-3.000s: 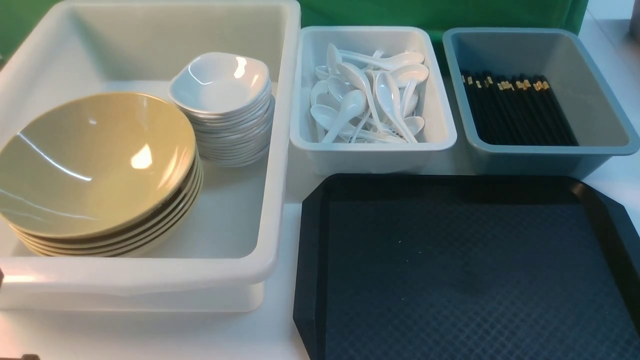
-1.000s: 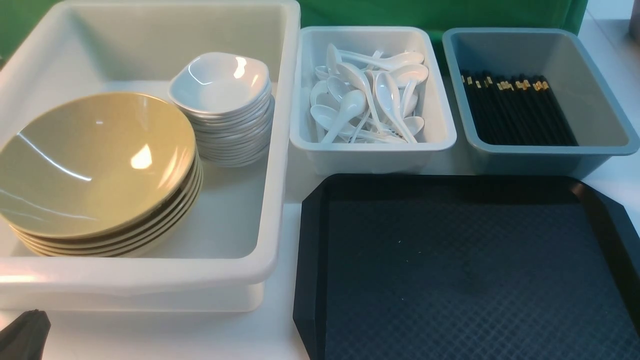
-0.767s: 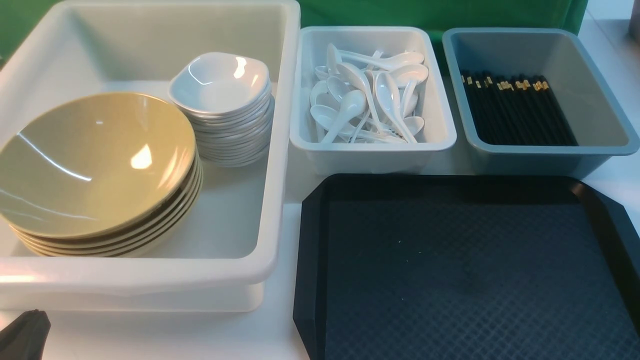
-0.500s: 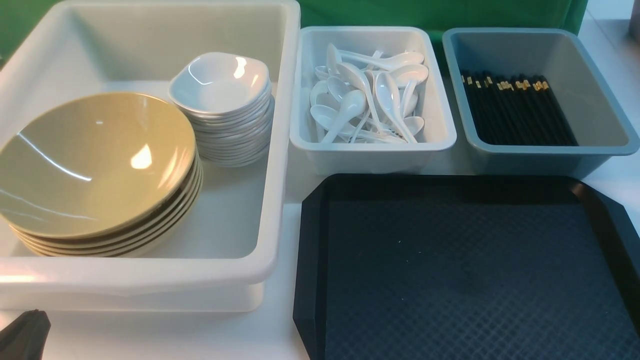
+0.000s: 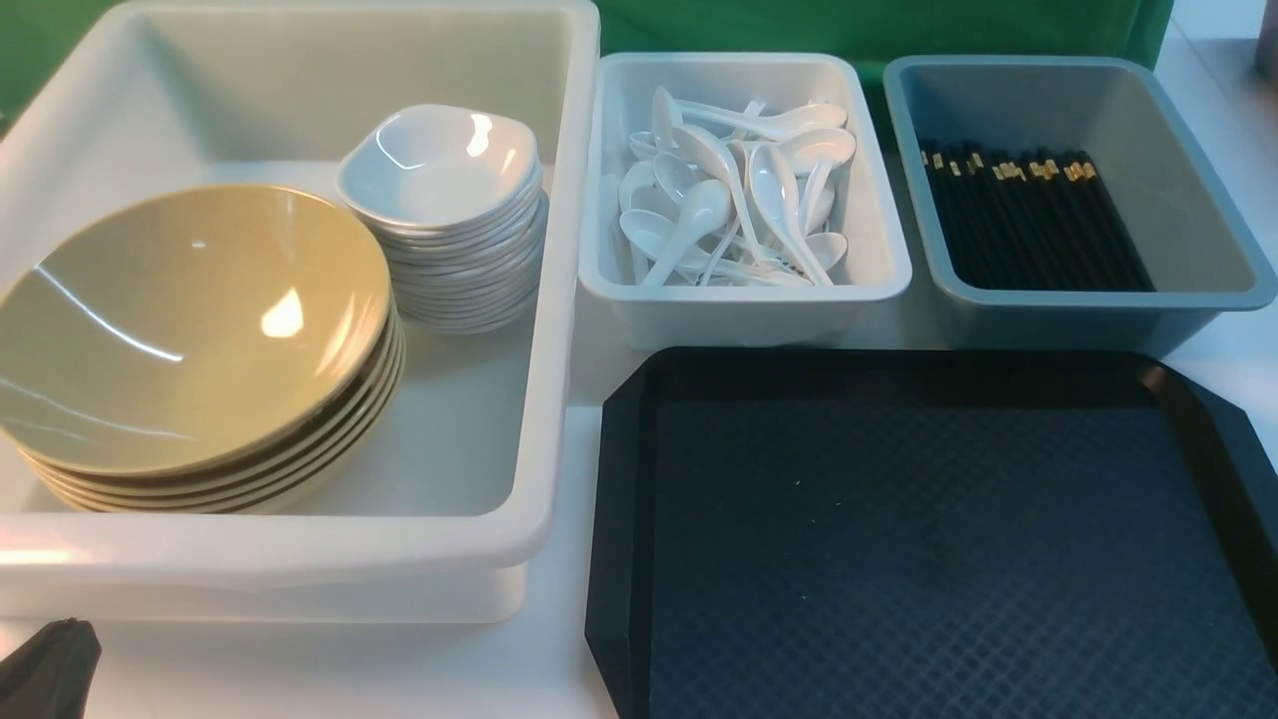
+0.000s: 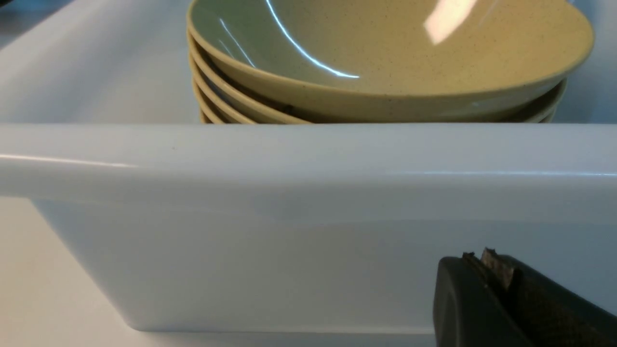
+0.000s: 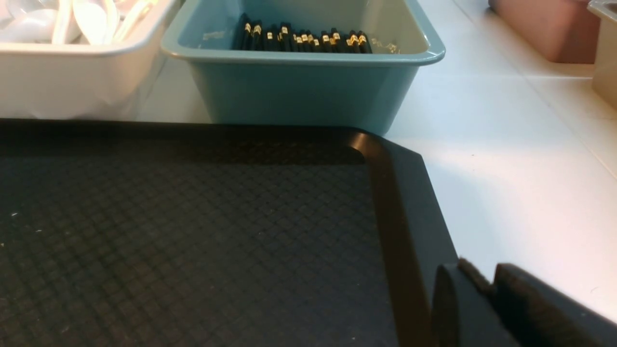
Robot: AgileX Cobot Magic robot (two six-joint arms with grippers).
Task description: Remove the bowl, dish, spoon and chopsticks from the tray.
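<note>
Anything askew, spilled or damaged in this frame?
Nothing stands out. The black tray is bare, the yellow bowls and white dishes sit stacked in the big white tub, and spoons and chopsticks lie in their bins.

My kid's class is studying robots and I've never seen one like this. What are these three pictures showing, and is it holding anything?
It is a two-armed robot at a white table. One camera looks forward between the arms; the other two ride on the wrists. The large black rectangular tray is bare. Yellow bowls and small white dishes sit stacked in the big white tub; white spoons and black chopsticks fill two smaller tubs. The left gripper is shut and empty beside the big tub. The right gripper, by the tray's edge, holds nothing.
</note>
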